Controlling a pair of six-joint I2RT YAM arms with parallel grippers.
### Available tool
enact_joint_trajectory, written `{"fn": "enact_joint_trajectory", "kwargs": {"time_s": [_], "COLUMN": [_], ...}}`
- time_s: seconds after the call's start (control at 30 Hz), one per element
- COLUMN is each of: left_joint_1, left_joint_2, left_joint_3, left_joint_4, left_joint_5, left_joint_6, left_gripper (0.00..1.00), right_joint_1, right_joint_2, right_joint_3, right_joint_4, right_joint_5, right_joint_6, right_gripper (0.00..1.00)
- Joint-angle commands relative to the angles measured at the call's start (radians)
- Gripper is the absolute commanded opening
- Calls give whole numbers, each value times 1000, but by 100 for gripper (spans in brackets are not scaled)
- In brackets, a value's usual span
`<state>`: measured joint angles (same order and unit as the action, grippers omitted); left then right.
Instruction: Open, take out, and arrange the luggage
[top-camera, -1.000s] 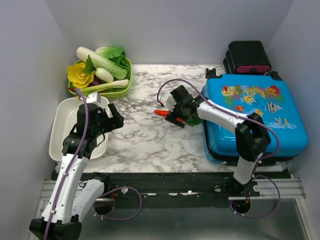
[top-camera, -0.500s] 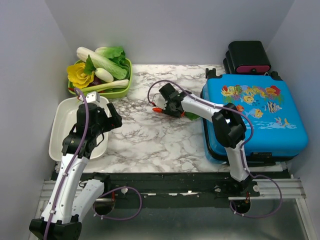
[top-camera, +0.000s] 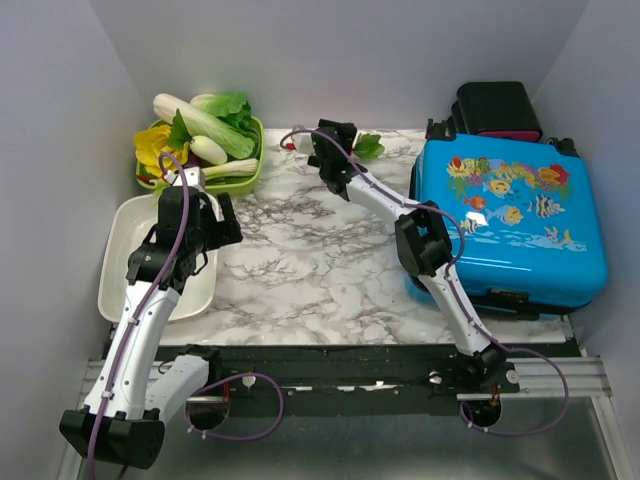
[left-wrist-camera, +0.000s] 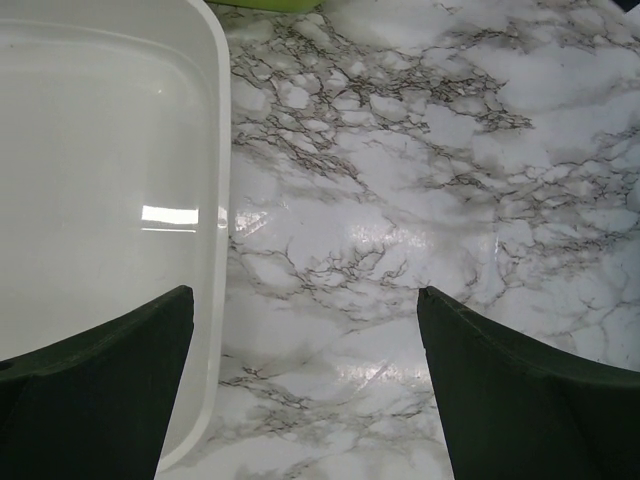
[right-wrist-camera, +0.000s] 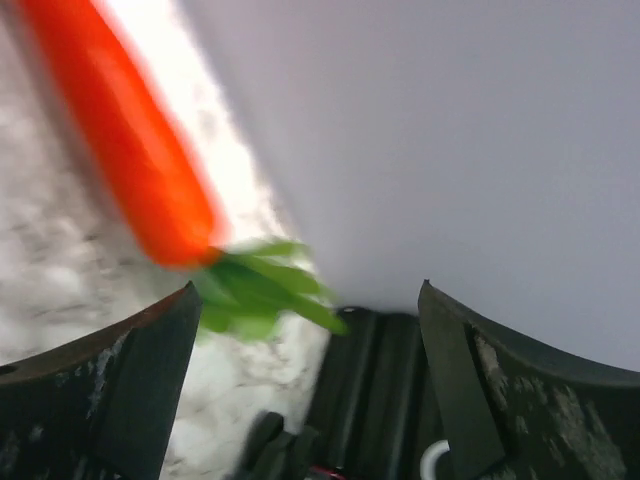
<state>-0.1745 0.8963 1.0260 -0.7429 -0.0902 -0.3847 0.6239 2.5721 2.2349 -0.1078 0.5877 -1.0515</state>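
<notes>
While my left gripper is gaping empty, my right gripper is also standing wide, a carrot lying ahead-left of its jaws, ungripped.

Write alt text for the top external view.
Closed blue fish-print suitcase lies flat at the right of a marble table; the right gripper reaches to the far edge beside a carrot. The left gripper hovers open over the edge of a white tray, near a green basket of vegetables.
</notes>
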Motion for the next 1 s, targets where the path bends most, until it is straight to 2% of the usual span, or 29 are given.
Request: {"fn": "enact_joint_trajectory", "kwargs": {"time_s": [0.0, 0.03, 0.2, 0.3, 0.33, 0.43, 0.47, 0.57, 0.67, 0.83, 0.97], "left_joint_1": [-2, -2, -2, -2, -2, -2, -2, -2, -2, -6, -34], "left_joint_2": [33, 41, 56, 44, 41, 15, 3, -10, -8, 10, 45], "left_joint_3": [48, 51, 42, 42, 40, 23, 17, -1, -20, -26, -33], "left_joint_4": [-6, -7, 0, 11, 17, 42, 48, 71, 112, 184, 273], "left_joint_5": [3, 6, 44, 78, 90, 122, 136, 173, 214, 303, 372], "left_joint_6": [44, 44, 29, 14, 9, -25, -42, -66, -108, -157, -195], "left_gripper": [99, 99, 99, 99, 99, 99, 99, 99, 99, 99, 99], "right_joint_1": [-47, -46, -21, -13, -15, -19, -21, -75, -211, -496, -676], "right_joint_2": [62, 42, -185, -378, -471, -628, -733, -892, -992, -1161, -1273], "right_joint_3": [65, 52, -210, -274, -287, -401, -443, -550, -662, -797, -897], "right_joint_4": [373, 329, 272, 78, -35, -139, -153, -233, -274, -357, -383], "right_joint_5": [136, 141, 91, 12, -36, -101, -114, -195, -296, -230, -224], "right_joint_6": [-161, -98, 80, 359, 531, 756, 796, 961, 1103, 1324, 1383], "right_gripper": [100, 100, 100, 100, 100, 100, 100, 100, 100, 100, 100]}}
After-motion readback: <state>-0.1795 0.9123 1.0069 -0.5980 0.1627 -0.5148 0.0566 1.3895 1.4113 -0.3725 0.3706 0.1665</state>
